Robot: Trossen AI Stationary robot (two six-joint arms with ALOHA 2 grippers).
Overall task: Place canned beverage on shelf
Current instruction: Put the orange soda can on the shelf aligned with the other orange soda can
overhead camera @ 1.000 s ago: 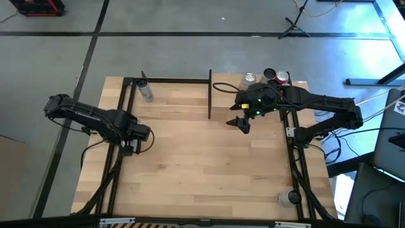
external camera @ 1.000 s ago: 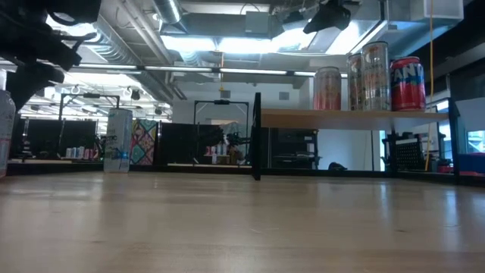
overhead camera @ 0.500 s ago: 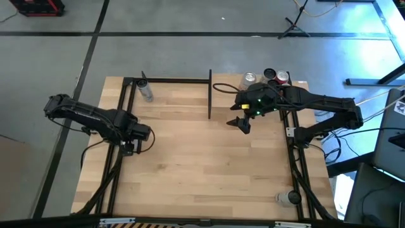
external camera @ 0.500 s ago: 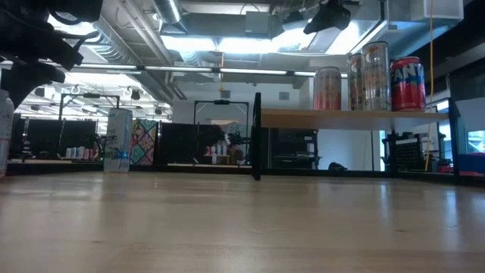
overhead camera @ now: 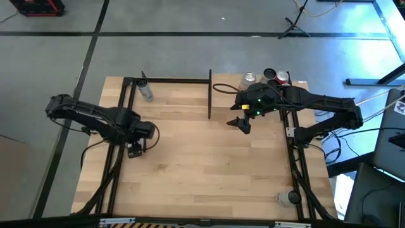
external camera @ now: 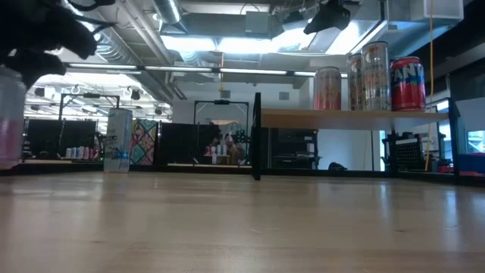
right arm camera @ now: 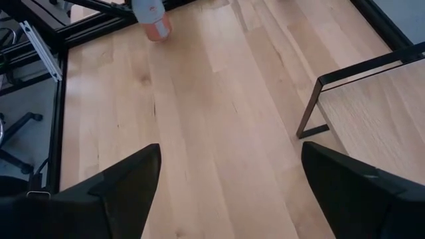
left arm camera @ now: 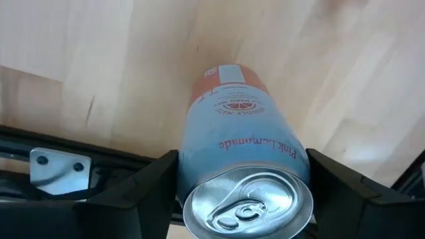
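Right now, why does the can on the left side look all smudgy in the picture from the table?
In the low view the can is close to the camera and blurry, while the bright ceiling lights behind leave the left hand a dark shape. In the left wrist view the same can is sharp, its label readable between the fingers.

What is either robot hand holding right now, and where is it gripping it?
The left hand holds a pink lemonade can, its fingers on opposite sides of the body near the top rim. The right hand is open and holds nothing.
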